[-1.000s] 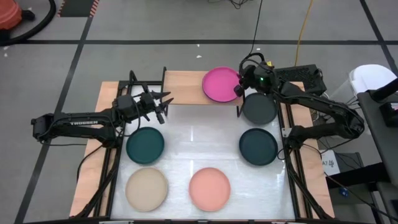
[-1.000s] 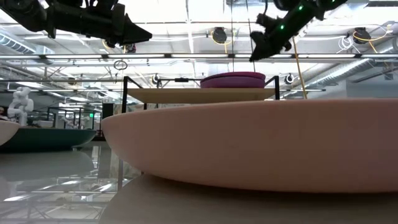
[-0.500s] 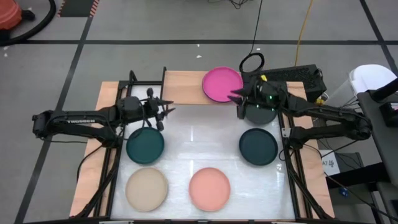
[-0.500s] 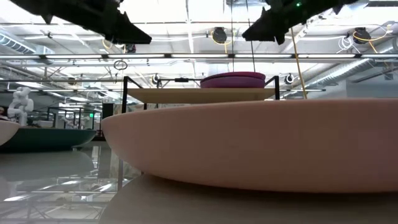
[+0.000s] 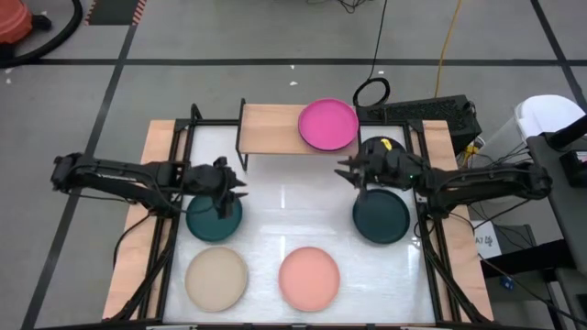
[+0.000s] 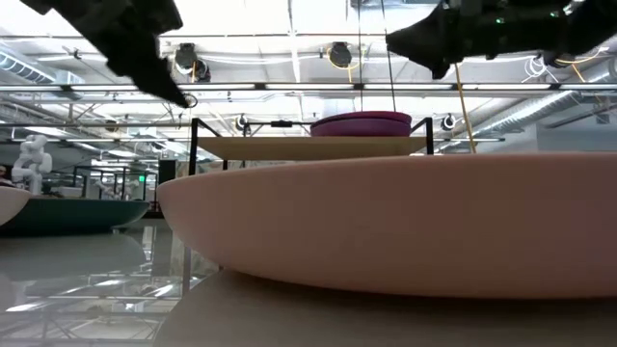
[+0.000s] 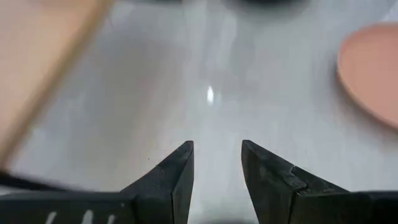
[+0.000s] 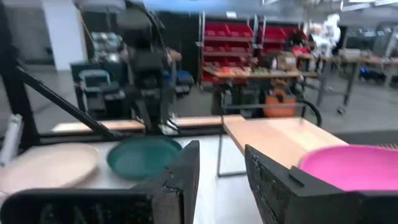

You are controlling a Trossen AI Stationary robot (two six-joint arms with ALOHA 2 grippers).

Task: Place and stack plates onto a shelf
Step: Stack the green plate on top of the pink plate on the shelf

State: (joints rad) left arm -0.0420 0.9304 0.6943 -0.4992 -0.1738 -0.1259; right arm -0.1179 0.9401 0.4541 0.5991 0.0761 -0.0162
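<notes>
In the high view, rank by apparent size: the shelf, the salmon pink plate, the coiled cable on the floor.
1. The shelf, largest.
2. The salmon pink plate; it looks about the same size as the magenta plate stacked on the shelf.
3. The coiled cable, smallest.

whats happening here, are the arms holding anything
No, both are empty. The left gripper hangs open over a dark teal plate; the right gripper is open above the table beside the other teal plate. A magenta plate sits on the shelf; beige and salmon plates wait.
</notes>
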